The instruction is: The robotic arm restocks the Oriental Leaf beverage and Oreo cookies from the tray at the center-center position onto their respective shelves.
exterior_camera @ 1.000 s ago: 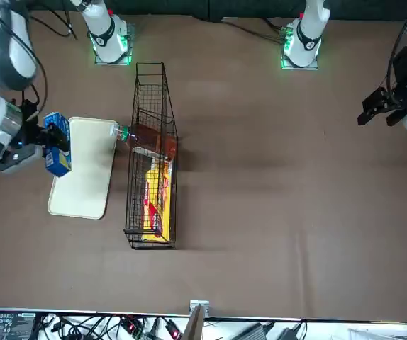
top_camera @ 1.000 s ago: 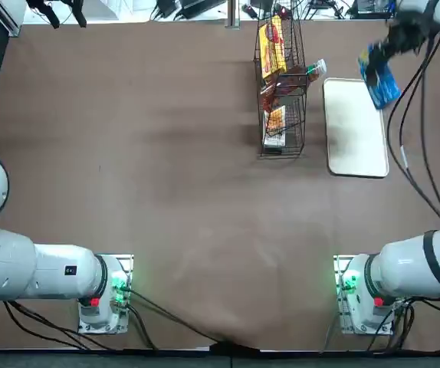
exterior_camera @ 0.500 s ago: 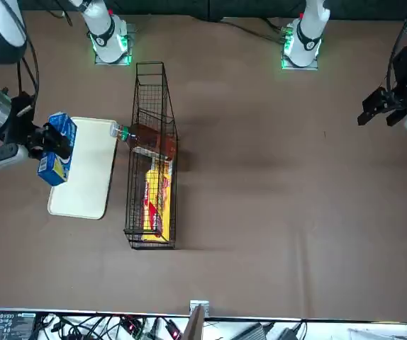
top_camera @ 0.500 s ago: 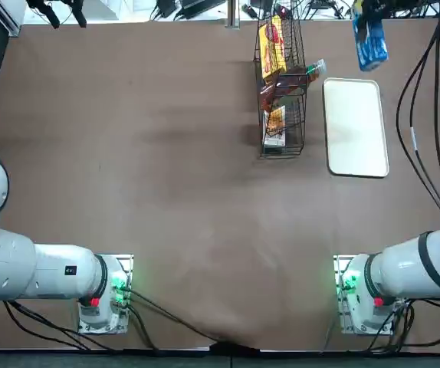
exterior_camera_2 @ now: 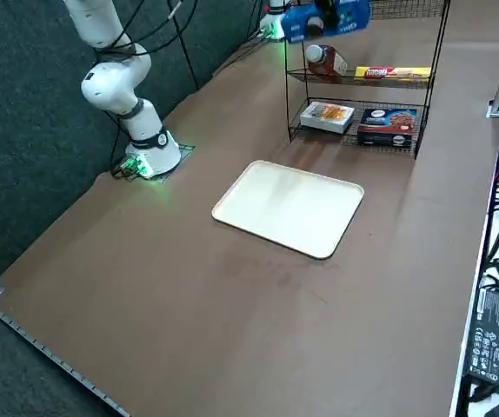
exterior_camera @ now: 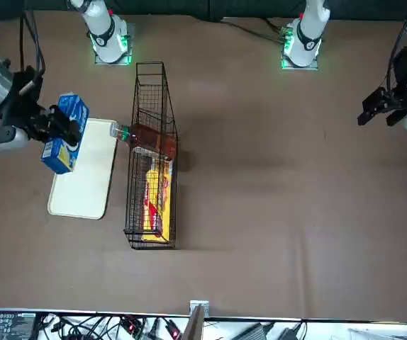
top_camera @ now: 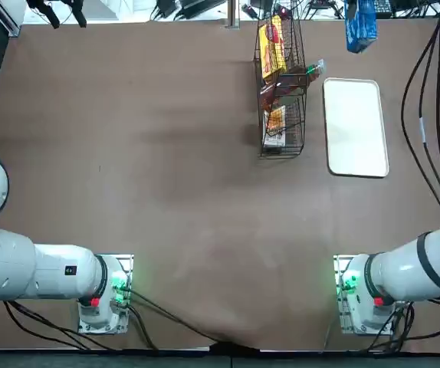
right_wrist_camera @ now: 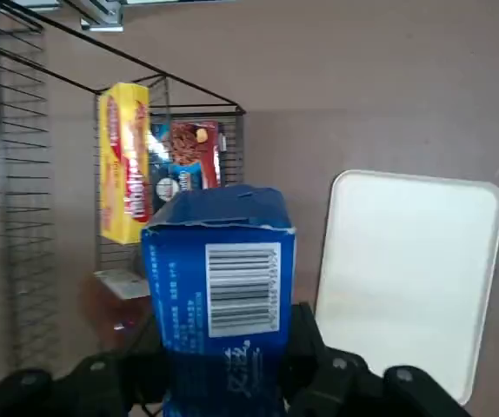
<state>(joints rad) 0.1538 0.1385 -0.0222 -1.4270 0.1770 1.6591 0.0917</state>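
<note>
your right gripper (right_wrist_camera: 229, 365) had its fingers clamped on the blue oreo packet (right_wrist_camera: 223, 291), held above the worktop (exterior_camera_2: 232, 347), with the bottle (exterior_camera_2: 326, 61) lying on the rack (exterior_camera_2: 362, 80). you needed to square the packet to its shelf and ease it in, clear of the wires.

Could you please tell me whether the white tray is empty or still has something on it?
Empty: the tray shows only its bare white surface, while the blue packet is in the right tool.
</note>
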